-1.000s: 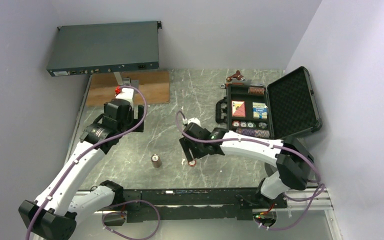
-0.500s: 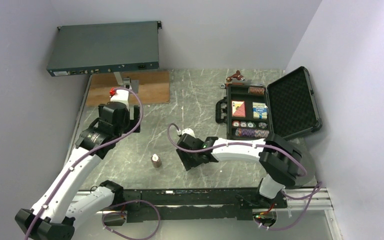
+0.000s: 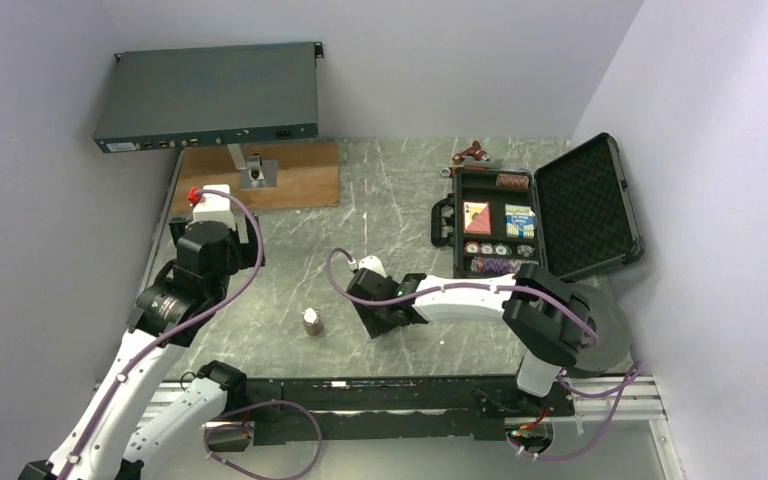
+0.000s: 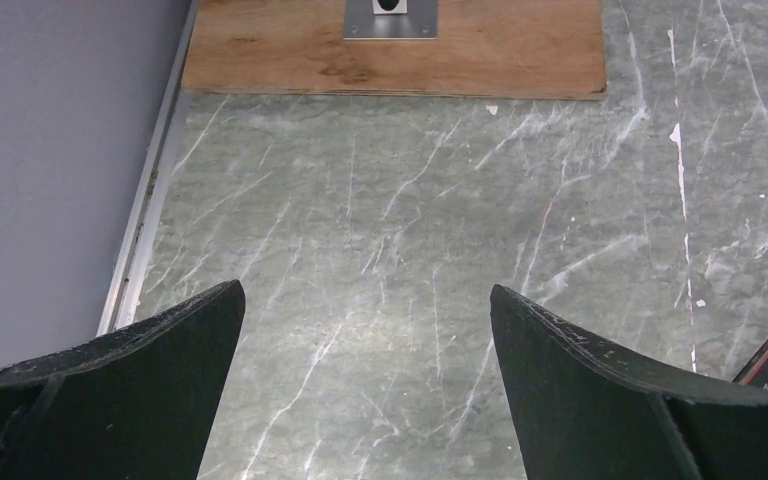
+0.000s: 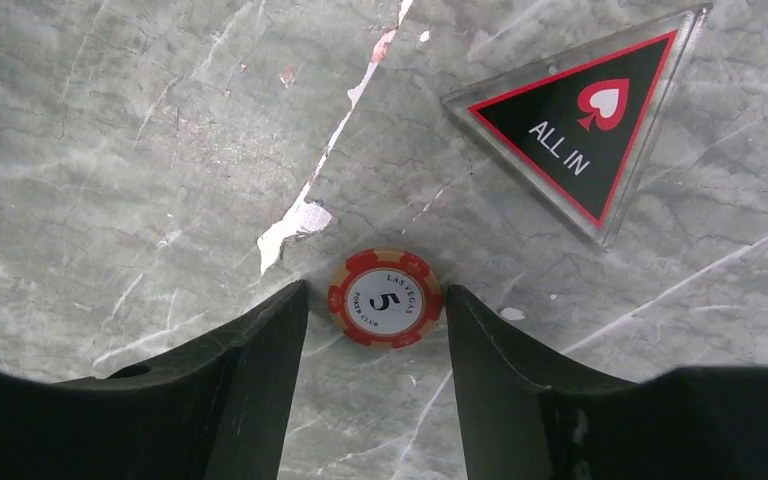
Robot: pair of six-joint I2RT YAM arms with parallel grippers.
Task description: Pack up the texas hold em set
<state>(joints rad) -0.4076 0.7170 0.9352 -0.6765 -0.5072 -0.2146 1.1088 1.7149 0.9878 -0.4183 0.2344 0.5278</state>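
Note:
A red-and-white poker chip [image 5: 385, 297] marked 5 lies flat on the marble table, between the fingertips of my right gripper [image 5: 375, 290]. The jaws stand open close on either side of it; the right finger [image 5: 480, 340] is at its rim and a small gap shows on the left. The red-black ALL IN triangle [image 5: 585, 115] lies just beyond. A small stack of chips [image 3: 311, 321] stands left of that gripper. The black briefcase [image 3: 585, 200] lies open at the right, with cards and chips in its foam tray. My left gripper [image 4: 367, 310] hangs wide open over bare table.
A grey-blue rack box [image 3: 208, 95] stands at the back left, over a wooden board [image 3: 290, 178] with a metal bracket [image 3: 255, 170]. A red-handled wrench [image 3: 472, 155] lies behind the case. The left wall and table rail [image 4: 145, 210] run close to my left gripper.
My right gripper has moved left and down over the single chip, and its jaws have narrowed around it. My left arm has moved slightly left and up.

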